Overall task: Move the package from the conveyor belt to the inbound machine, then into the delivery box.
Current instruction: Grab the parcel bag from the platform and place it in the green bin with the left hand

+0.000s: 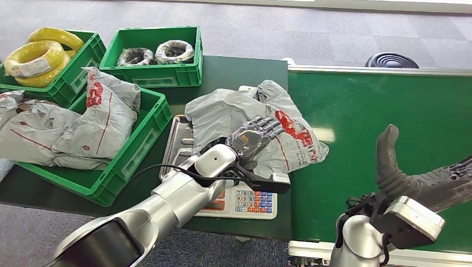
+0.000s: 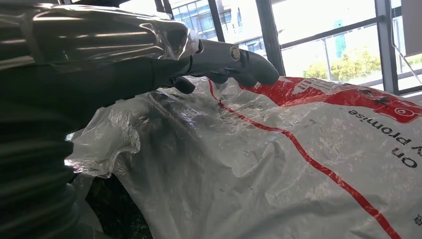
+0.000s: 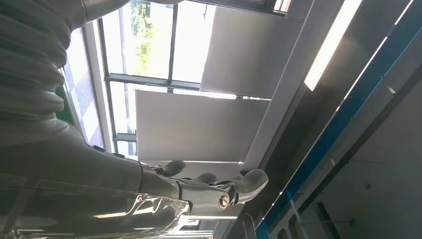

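Fingers [image 1: 266, 129] of left hand [image 1: 253, 140]: extended, flat on grey package [image 1: 234, 114] atop scale [image 1: 247, 203], centre of head view. Right hand [image 1: 428, 178], four o'clock: over green conveyor belt [image 1: 356, 111], spread, empty. Left wrist view: fingers [image 2: 239, 62] above package [image 2: 278, 164]. Right wrist view: right hand [image 3: 199, 191] splayed, holding nothing.

Well left of my left hand [image 1: 253, 142], a green crate [image 1: 67, 83] holds yellow cable coils [image 1: 36, 58]; beyond my hand, another crate [image 1: 158, 72] holds two wrapped dark coils [image 1: 156, 54]

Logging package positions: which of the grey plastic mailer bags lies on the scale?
The grey mailer bag under the left hand, on the metal scale tray; the others lie in the green crate.
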Robot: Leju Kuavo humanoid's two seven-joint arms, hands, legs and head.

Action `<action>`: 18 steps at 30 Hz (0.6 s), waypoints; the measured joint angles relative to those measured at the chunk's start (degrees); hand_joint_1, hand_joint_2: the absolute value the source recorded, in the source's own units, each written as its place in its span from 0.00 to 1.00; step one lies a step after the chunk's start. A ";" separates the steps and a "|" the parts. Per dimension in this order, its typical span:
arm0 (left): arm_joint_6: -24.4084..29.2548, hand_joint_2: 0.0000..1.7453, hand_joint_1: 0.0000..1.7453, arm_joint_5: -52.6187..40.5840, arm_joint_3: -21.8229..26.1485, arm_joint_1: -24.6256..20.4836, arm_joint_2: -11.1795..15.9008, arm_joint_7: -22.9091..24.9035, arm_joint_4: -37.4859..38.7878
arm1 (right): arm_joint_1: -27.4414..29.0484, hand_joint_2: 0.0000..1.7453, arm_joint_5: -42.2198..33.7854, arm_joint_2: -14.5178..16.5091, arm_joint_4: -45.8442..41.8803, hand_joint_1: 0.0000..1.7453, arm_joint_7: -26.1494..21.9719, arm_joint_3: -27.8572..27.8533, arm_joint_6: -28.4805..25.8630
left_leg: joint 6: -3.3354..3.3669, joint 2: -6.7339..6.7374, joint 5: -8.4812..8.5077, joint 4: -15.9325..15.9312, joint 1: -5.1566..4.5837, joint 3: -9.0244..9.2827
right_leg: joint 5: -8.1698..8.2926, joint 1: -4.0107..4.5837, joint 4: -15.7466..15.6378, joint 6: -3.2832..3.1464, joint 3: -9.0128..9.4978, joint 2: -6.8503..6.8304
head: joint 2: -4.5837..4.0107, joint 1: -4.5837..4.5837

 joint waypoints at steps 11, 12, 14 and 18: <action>0.00 1.00 0.00 0.00 0.00 0.00 0.00 0.00 0.00 | 0.00 1.00 0.01 0.01 0.00 0.00 0.00 0.00 0.00 | 0.00 0.00 0.00 0.00 0.00 0.00 | 0.00 0.00 0.00 0.00 0.00 0.00 | 0.00 0.00; 0.00 1.00 0.00 0.00 0.00 0.00 0.00 0.00 0.00 | 0.00 1.00 0.01 0.00 0.00 0.00 0.00 0.00 0.00 | 0.00 0.00 0.00 0.00 0.00 0.00 | 0.00 0.00 0.00 0.00 0.00 0.00 | 0.00 0.01; 0.00 1.00 0.00 0.00 0.00 0.00 0.00 0.00 0.00 | 0.00 1.00 0.01 0.00 0.00 0.00 0.00 0.00 0.00 | 0.00 0.00 0.00 0.00 0.00 0.00 | 0.00 0.00 0.00 0.00 0.00 0.00 | 0.00 0.00; 0.00 1.00 0.00 0.00 0.00 0.00 0.00 0.00 0.00 | 0.00 1.00 0.00 0.01 0.00 0.00 0.00 0.00 0.00 | 0.00 0.00 0.00 0.00 0.00 0.00 | 0.00 0.00 0.00 0.00 0.00 0.00 | 0.00 0.01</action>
